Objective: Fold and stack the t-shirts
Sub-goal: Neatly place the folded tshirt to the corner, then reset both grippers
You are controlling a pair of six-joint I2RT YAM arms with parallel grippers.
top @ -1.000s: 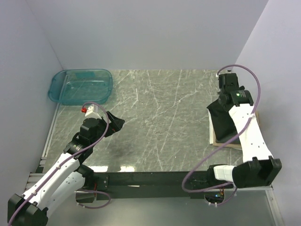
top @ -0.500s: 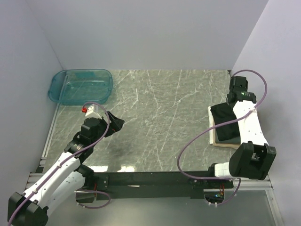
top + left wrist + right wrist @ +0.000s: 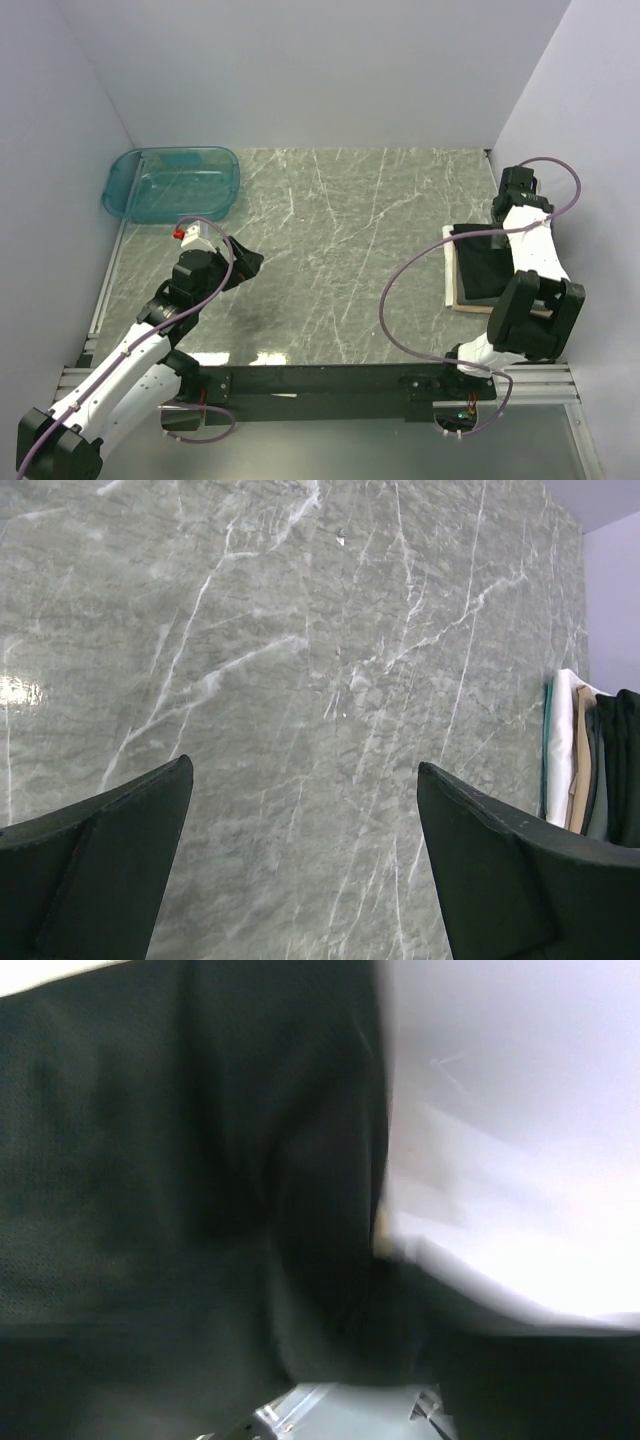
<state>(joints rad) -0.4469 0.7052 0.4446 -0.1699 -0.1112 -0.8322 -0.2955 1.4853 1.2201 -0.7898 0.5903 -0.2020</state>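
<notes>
- So, the t-shirts (image 3: 478, 270) sit as a folded pile of several colours, with the black one on top. It covers most of the others, and only the edges of white and tan shirts show along the front and the side facing the middle of the table (image 3: 350, 220).
- From the left wrist view the pile (image 3: 622, 770) shows edge-on as teal, white, tan, grey and black layers, so I'd guess the folding is mostly done and this is the last tidy-up of the stack.
- The right gripper (image 3: 517, 186) is up at the far corner of the pile, close to the wall. Its own camera is just blurry dark cloth and wall, so I honestly can't tell whether the claw is gripping cloth or is spread.
- To do this bit well, I'd let go cleanly and lift straight up off the pile. Any sideways drag near the pile would pull the top layer out of square.
- I'd also keep the shirt edges lined up with each other, because a loose corner could flop over the side.
- The left gripper (image 3: 248, 262) is well away from the pile across the table, with its claw spread wide and nothing in it. It should stay out of the way.
- The teal tub (image 3: 118, 190) sits at the corner farthest from the pile, and I can't see anything inside it.
</notes>
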